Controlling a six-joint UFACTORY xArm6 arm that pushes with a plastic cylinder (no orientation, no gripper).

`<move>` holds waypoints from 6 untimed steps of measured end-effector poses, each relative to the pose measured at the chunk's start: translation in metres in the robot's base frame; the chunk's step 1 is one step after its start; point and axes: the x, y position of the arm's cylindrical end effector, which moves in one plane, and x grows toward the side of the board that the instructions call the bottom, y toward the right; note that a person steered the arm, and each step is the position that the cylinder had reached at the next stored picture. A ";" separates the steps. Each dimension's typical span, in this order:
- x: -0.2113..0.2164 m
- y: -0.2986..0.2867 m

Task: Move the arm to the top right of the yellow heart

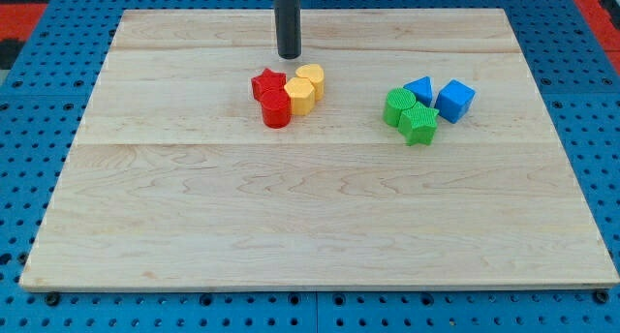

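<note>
Two yellow blocks sit together near the board's upper middle: the upper one (311, 79) and the lower one (300, 97); which is the heart I cannot tell. A red star (267, 83) and a red cylinder (276, 109) touch them on the view's left. My tip (289, 55) rests on the board just above this cluster, above the red star and up-left of the upper yellow block, a small gap away.
A second cluster lies to the view's right: a green cylinder (398, 106), a green star (419, 124), a blue triangle-like block (419, 89) and a blue cube (455, 100). The wooden board (291, 227) lies on a blue pegboard.
</note>
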 end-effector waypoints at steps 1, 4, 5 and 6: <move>-0.001 0.000; -0.012 0.063; 0.024 0.071; 0.034 0.055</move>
